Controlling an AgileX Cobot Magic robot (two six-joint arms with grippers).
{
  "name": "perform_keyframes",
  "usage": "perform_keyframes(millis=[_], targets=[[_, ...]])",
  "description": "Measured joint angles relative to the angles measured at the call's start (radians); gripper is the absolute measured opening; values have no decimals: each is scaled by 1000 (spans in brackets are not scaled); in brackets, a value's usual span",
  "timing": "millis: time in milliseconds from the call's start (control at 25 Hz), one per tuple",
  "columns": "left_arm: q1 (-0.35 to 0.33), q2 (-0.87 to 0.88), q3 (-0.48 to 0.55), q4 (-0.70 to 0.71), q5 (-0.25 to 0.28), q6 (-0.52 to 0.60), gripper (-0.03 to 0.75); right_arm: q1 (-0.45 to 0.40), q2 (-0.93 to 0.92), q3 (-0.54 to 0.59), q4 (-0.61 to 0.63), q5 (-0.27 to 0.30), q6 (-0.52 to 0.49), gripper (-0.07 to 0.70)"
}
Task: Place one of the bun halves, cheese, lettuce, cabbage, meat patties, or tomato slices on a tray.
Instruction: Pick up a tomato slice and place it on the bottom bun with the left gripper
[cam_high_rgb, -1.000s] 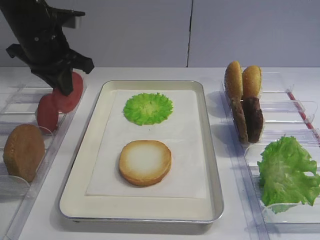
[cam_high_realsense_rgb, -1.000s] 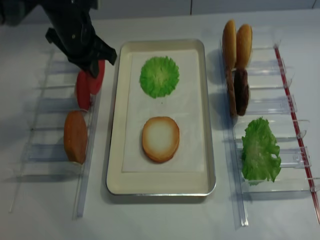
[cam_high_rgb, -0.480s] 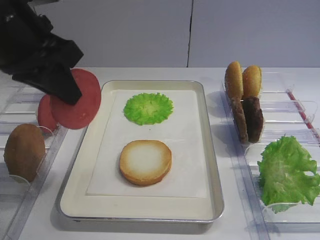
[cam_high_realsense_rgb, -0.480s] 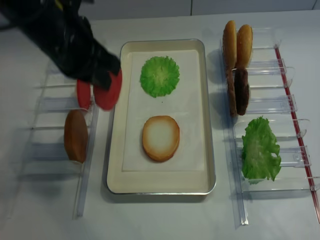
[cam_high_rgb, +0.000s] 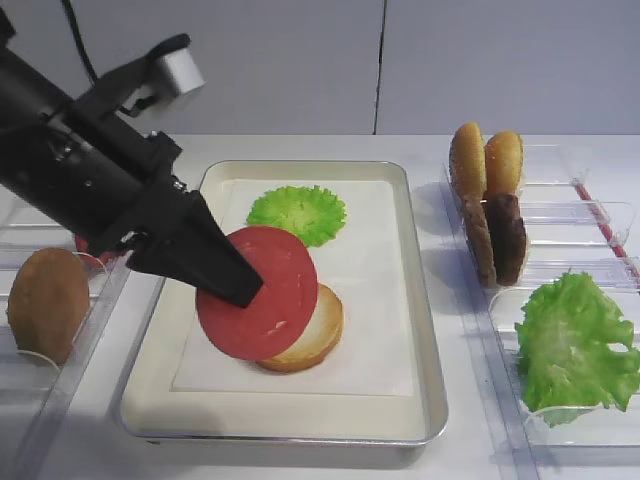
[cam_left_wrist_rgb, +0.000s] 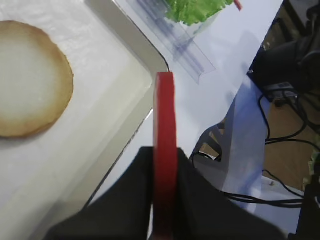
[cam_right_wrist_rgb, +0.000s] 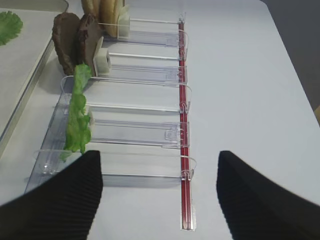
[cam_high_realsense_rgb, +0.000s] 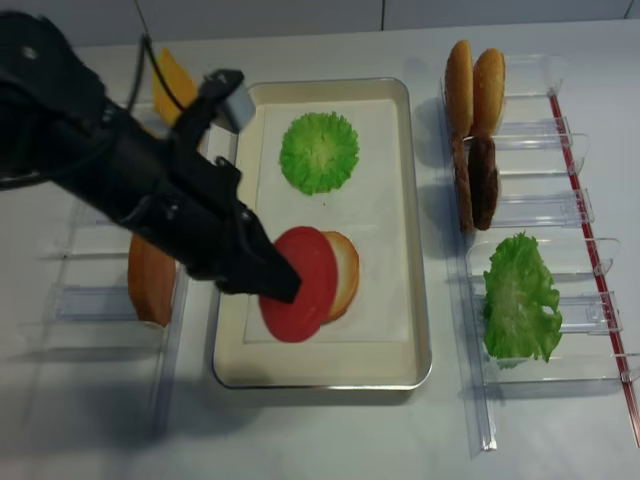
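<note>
1. The left end effector is clamped on a tomato slice, pinching it at its left edge. You can see the red disc edge-on between the black fingers in the left wrist view.
2. That slice hangs tilted over the tray, right in front of the bun half that lies pale face up on the white paper liner. From the high view it covers most of the bun; whether it touches the bun, can't tell.
3. Further back on the liner there's a flat frilly green lettuce round, well apart from the slice.
4. Left of the tray, a brown bun half stands on edge in a clear rack. A bit of the other tomato slice peeks out behind the arm, and a yellow-orange cheese slice shows in the overhead view.
5. Right rack: two bun halves upright, two dark meat patties upright just in front of them, then a big leaf of lettuce.
6. The right end effector sits low over the desk near the end of that rack, fingers wide apart, holding nothing.
</note>
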Motion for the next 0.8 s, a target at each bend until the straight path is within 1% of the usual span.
perform_keyframes(millis=[160, 400, 600, 800], targets=[[8, 116, 2, -80, -18, 68, 46, 0, 0, 0, 0, 0, 0, 495], [8, 273, 2, -152, -38, 82, 46, 0, 0, 0, 0, 0, 0, 495], [8, 301, 2, -233, -114, 74, 46, 0, 0, 0, 0, 0, 0, 495], [8, 302, 2, -233, -181, 17, 46, 0, 0, 0, 0, 0, 0, 495]])
